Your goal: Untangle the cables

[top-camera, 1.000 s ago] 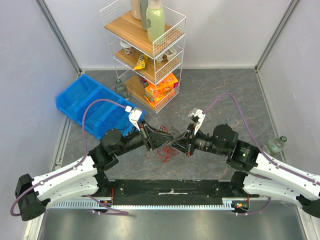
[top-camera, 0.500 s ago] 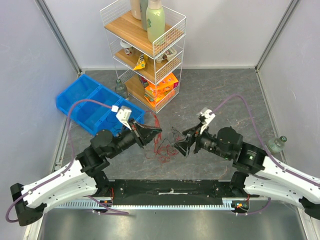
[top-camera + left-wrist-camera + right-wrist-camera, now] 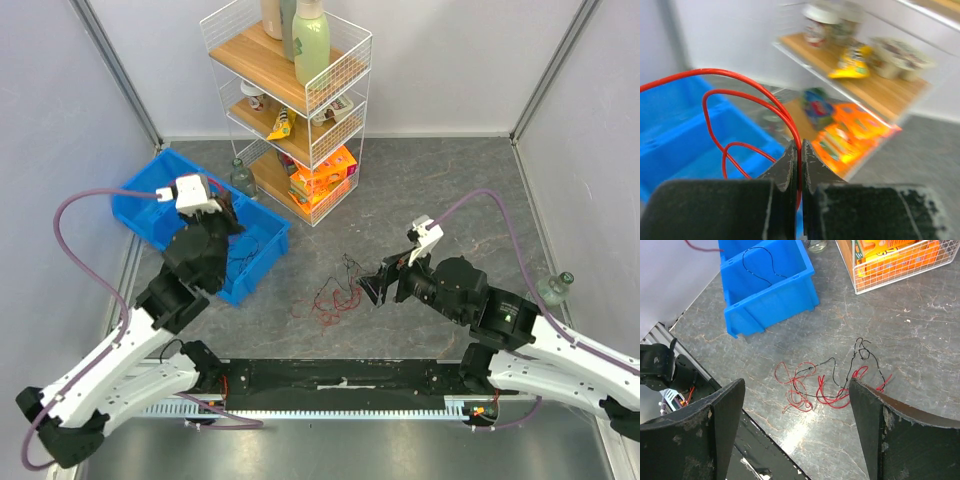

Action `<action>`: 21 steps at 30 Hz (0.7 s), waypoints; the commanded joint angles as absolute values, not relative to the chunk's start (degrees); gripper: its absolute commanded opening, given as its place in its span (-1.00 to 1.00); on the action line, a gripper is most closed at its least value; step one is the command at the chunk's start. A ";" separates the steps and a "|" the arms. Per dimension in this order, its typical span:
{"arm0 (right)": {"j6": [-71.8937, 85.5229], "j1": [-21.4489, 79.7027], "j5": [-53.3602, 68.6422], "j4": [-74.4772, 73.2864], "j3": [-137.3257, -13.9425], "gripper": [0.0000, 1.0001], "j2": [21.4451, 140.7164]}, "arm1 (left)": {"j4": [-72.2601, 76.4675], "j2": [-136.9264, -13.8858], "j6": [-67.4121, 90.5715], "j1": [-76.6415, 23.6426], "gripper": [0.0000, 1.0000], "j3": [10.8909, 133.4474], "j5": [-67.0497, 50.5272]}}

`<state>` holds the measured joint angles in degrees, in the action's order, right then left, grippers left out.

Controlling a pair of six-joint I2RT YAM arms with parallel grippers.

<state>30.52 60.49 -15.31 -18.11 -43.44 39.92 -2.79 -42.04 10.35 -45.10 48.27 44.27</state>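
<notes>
At the left gripper (image 3: 796,151): jaws pressed together on a thin looped red wire (image 3: 788,121), raised over the blue plastic compartment bin (image 3: 770,305), just in front of the white wire shelf rack (image 3: 340,70). At the right gripper (image 3: 797,412): fingers spread wide, nothing between them, hovering above the mottled grey tabletop (image 3: 920,355). Below it: the loose tangle of thin red and black wires (image 3: 827,387), flat on the grey surface, near the bin's front wall but apart from it. Inside the bin: a thin black wire (image 3: 762,262), seemingly a separate strand, though hard to confirm from here.
</notes>
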 commanded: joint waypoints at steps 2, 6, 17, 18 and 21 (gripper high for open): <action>31.55 60.56 -15.21 -17.22 -43.15 0.82 39.29 | -2.54 -51.83 16.41 -28.42 -0.97 55.45 48.36; 32.34 60.47 -15.82 -18.72 -42.72 0.82 37.01 | -5.87 -58.52 26.16 -19.80 -0.96 58.61 46.68; 33.84 60.56 -16.61 -20.04 -42.01 0.82 35.07 | -17.22 -67.05 65.28 -5.37 -0.97 56.69 40.53; 33.84 60.56 -16.44 -20.04 -42.01 0.82 35.33 | -18.62 -68.10 67.56 -4.84 -0.97 56.86 39.82; 33.84 60.56 -16.17 -20.13 -42.10 0.82 35.95 | -23.27 -71.44 73.98 -2.38 -0.97 57.74 35.09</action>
<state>33.15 60.51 -15.49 -20.40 -42.00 35.40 -16.73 -67.88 57.98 -4.91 56.82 39.64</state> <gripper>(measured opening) 0.910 0.036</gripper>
